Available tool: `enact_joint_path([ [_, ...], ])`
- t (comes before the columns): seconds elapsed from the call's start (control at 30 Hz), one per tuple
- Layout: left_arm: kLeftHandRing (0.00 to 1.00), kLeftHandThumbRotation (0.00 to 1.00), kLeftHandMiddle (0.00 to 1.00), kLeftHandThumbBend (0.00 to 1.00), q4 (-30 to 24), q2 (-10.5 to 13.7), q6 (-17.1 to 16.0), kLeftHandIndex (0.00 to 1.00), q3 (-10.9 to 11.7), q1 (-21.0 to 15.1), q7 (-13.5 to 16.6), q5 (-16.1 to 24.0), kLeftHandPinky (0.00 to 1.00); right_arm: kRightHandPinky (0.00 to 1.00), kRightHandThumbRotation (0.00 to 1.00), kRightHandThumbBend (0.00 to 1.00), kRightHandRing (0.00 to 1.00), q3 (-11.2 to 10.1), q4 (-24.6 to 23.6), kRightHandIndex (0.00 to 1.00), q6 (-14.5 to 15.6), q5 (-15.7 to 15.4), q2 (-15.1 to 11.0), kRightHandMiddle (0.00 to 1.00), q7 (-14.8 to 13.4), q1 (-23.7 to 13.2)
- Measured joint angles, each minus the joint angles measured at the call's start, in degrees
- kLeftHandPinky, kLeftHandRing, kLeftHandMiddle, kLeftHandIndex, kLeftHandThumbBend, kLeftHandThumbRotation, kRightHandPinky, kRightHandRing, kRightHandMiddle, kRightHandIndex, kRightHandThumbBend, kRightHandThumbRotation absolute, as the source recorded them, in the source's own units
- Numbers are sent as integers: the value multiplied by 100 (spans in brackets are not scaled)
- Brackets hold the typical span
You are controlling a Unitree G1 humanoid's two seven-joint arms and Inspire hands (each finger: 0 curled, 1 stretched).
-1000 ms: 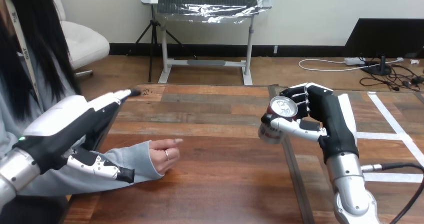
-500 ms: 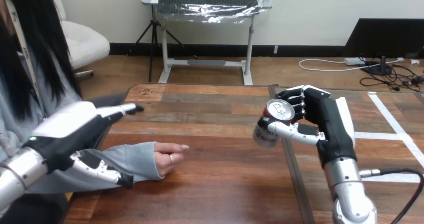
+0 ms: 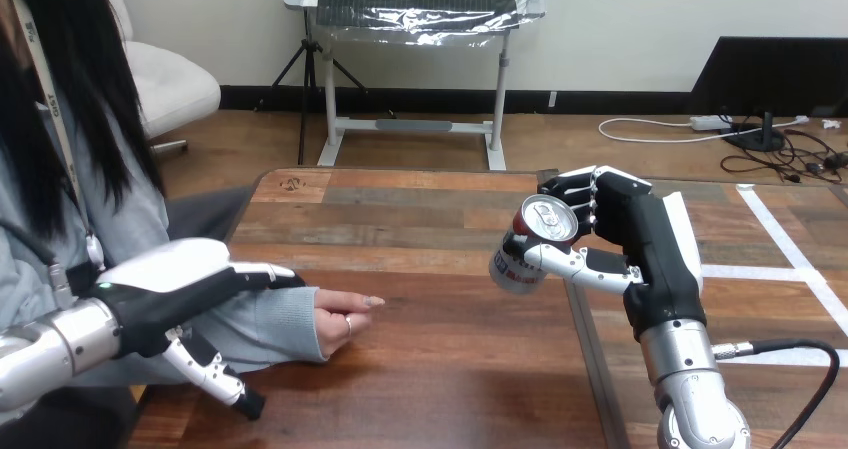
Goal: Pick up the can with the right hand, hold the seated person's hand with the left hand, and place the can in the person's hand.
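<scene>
A silver and red can (image 3: 528,241) hangs tilted above the table, its top facing me, with my right hand (image 3: 640,239) shut on it, fingers and thumb curled round its body. The person's hand (image 3: 343,314) rests on the wooden table (image 3: 440,369) at the left, fingers pointing right, in a grey sleeve. My left hand (image 3: 175,294) is open over the person's wrist and sleeve, its fingers straight above the forearm and its thumb low near the table's front left; it is not closed round the wrist.
The person sits at the table's left side. A seam (image 3: 590,359) in the tabletop runs front to back just left of my right forearm. White tape lines (image 3: 790,259) mark the table's right part.
My left hand has dropped lower, over the person's sleeve. My right hand has carried the can a little left, toward the person's hand, which has stretched slightly right.
</scene>
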Motion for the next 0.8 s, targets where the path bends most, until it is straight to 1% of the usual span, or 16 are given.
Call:
enact_joint_path([
  [0.1, 87, 31, 86, 100, 21, 10, 19, 86, -86, -68, -234, -47, 84, 37, 0, 79, 42, -1, -72, 50, 2, 5, -2, 48, 33, 27],
  [0.13, 86, 26, 85, 100, 23, 10, 85, 85, -188, -206, -716, -238, 85, 37, 0, 79, 43, -3, -254, 50, 12, 12, -9, 49, 79, 74],
  [0.2, 85, 23, 84, 100, 19, 9, 96, 84, -189, -226, -767, -275, 82, 38, 0, 79, 43, -6, -281, 49, 25, 27, -11, 49, 91, 82],
  [0.37, 83, 20, 81, 100, -80, 14, 187, 82, -224, -291, -1211, -468, 79, 38, 0, 79, 43, -15, -575, 49, 112, 141, -11, 49, 217, 235],
  [0.47, 81, 18, 80, 100, -144, 11, 261, 81, -247, -295, -1331, -547, 77, 38, 0, 78, 43, -9, -743, 49, 131, 186, -7, 49, 311, 333],
  [0.57, 80, 17, 80, 100, -212, 2, 316, 80, -279, -295, -1387, -573, 76, 38, 0, 78, 43, -2, -912, 49, 165, 237, 5, 49, 384, 435],
  [0.8, 78, 14, 78, 100, -322, -25, 461, 78, -374, -294, -1442, -574, 72, 37, 0, 78, 43, -2, -1315, 49, 278, 344, 47, 48, 531, 669],
])
